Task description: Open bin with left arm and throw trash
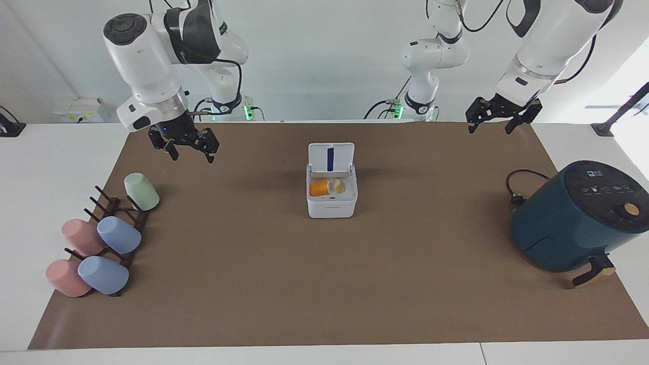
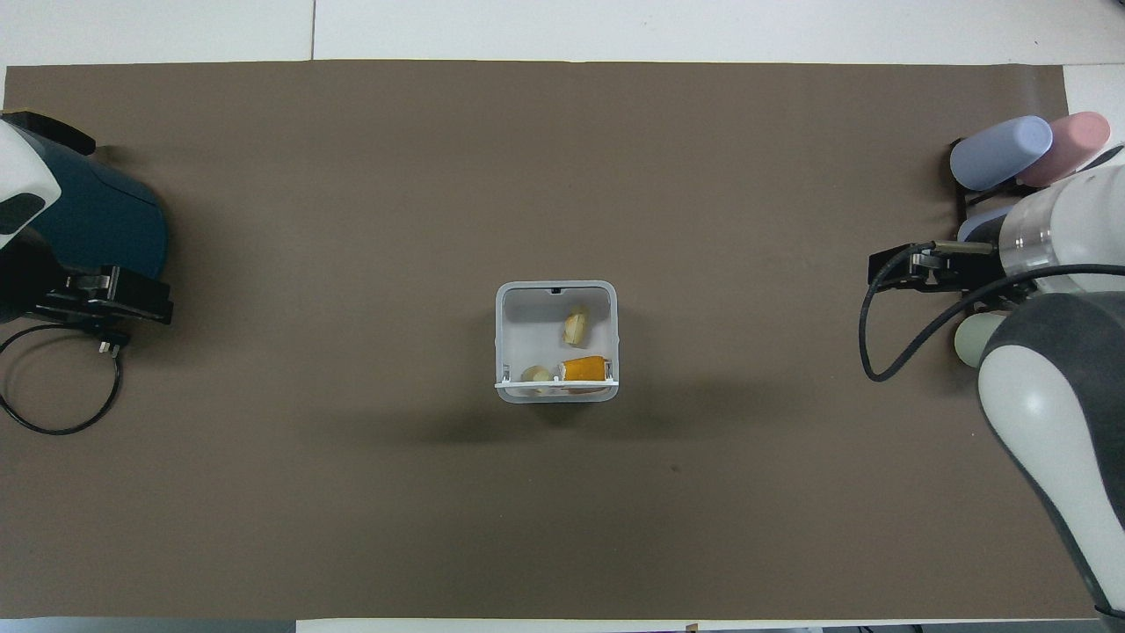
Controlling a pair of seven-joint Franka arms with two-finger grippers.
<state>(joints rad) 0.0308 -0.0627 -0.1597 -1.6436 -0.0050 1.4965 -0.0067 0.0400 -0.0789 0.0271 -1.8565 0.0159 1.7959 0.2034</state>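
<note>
The white bin [image 1: 332, 204] stands in the middle of the brown mat with its lid [image 1: 330, 157] raised upright on the side nearer the robots. Inside lie the trash bits: a bright orange piece [image 1: 319, 188] and a pale lump [image 1: 338, 186]; the overhead view shows the orange piece [image 2: 584, 367] and two pale lumps [image 2: 577, 325] [image 2: 535, 374]. My right gripper [image 1: 187, 147] hangs open and empty over the mat's corner by the cup rack. My left gripper [image 1: 498, 120] hangs open and empty over the mat's edge near the air fryer's cable.
A dark teal air fryer [image 1: 578, 218] with its black cord [image 1: 517, 187] stands at the left arm's end. A rack with several pastel cups [image 1: 119, 233] stands at the right arm's end. The brown mat [image 1: 324, 284] covers the table.
</note>
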